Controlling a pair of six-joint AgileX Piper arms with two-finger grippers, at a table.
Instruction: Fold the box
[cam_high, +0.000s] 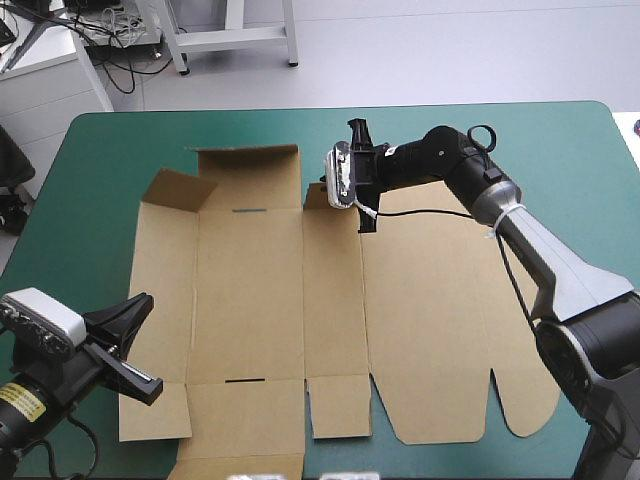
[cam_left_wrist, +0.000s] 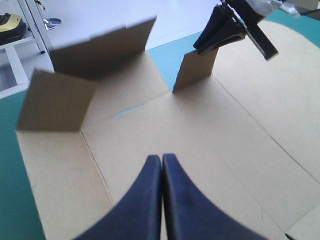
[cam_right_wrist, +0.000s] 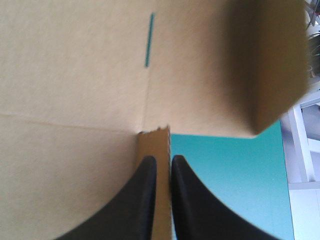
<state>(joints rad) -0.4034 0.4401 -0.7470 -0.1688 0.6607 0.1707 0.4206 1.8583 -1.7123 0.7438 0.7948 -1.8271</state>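
- Box (cam_high: 430, 330) lay mostly flat on the teal-green table (cam_high: 520, 130), with its flaps at 12 o'clock raised.
- Right gripper (cam_right_wrist: 163, 162) was slightly open at the small far flap (cam_left_wrist: 197, 70), probably to stand it upright.
- Left gripper (cam_left_wrist: 161, 159), closed on nothing, hovered at 8 o'clock.

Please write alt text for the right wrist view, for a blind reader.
The black, two-fingered right pincer is slightly open at a small flap of the brown cardboard box, which lies mostly flat on the teal-green table cover.
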